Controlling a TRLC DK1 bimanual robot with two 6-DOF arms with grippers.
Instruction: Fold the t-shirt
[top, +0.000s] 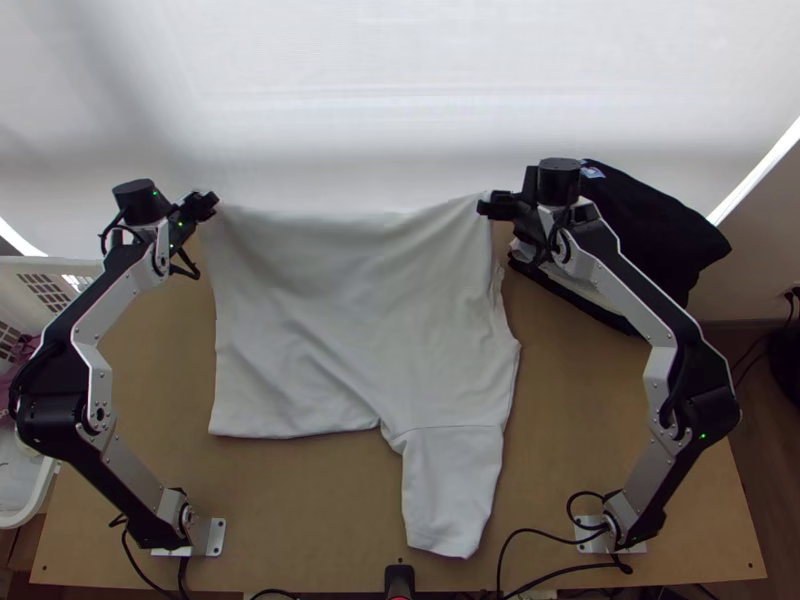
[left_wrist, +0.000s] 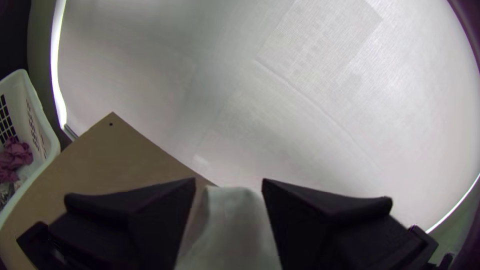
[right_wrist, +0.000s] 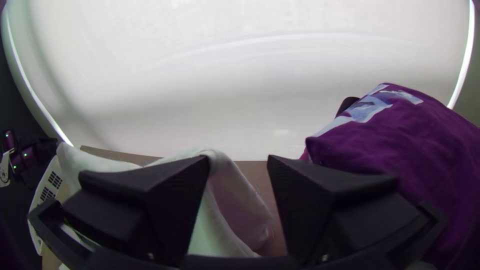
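The t-shirt (top: 350, 310) lay largely spread on the table (top: 300, 520), with its sleeve (top: 452, 490) directed toward the near edge and its far edge running between the two arms. Whether the body was one fold or a single spread could not be determined. The left tool (top: 205, 205) was at one end of the far edge; its fingers were closed on the fabric, holding it above the table. The right tool (top: 492, 205) was at the other end, its fingers also closed on the fabric, holding it above the table. The other garment (top: 650, 235) lay just beyond the right tool. The step in hand was judged to be carrying the shirt by both far corners for a fold of the body. The next move called for carrying the edge toward the sleeve side at equal height and rate. Uneven motion of the two tools risked a slip and a skewed fold.
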